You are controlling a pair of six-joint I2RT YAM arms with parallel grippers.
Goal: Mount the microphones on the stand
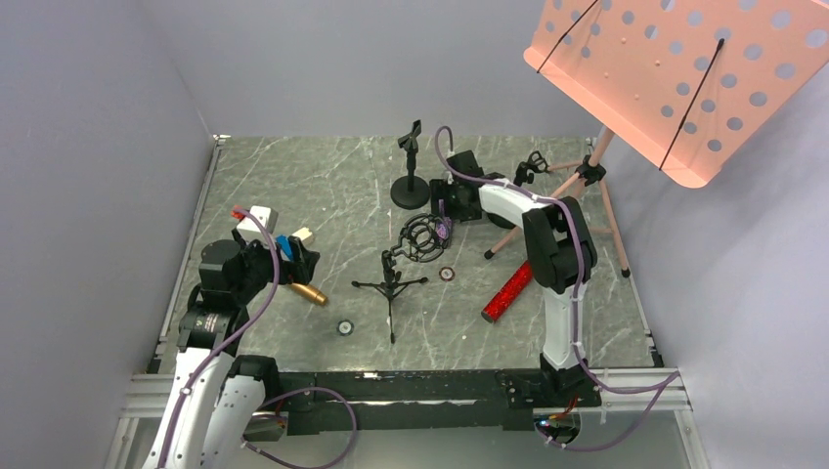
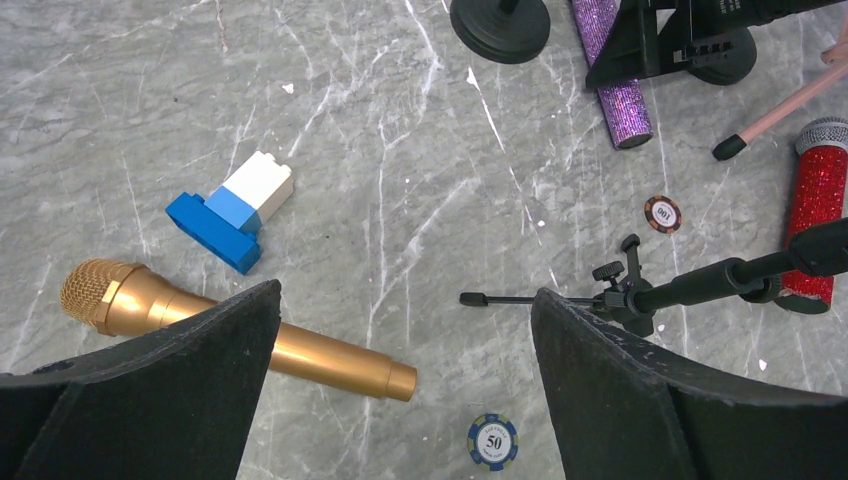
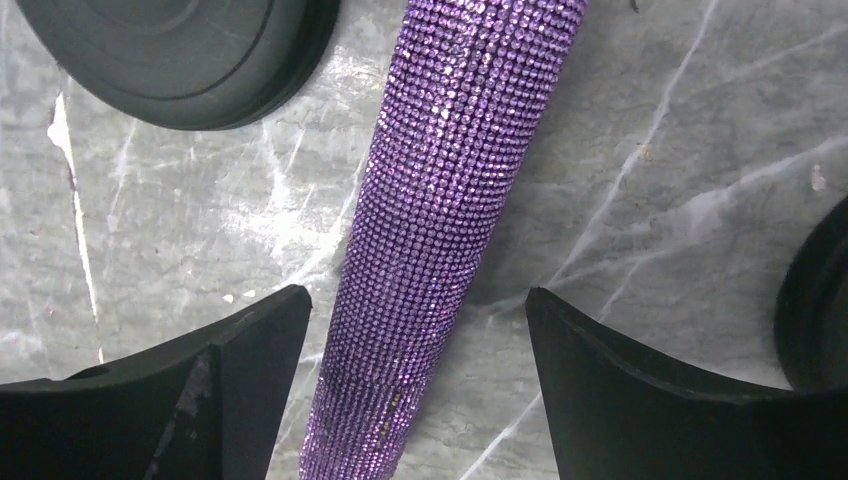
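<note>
Now my right tool (image 3: 412, 300) straddles the purple glitter microphone (image 3: 450, 200) mid-frame, jaws spread, not gripping; my left tool (image 2: 405, 290) hangs released, the gold microphone (image 2: 330, 362) lower left.

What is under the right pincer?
A purple glitter microphone lies flat on the table between the open fingers of the right pincer. Its head is out of sight.

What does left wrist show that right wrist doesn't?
Left wrist only: gold microphone, red microphone, blue-and-white blocks, blue poker chip, brown poker chip, tripod stand, and the left gripper open above the table.
Right wrist only: a close view of the right gripper, open, straddling the purple microphone without touching it.
Both: the purple microphone, the round black base beside it, and the marble tabletop.
</note>
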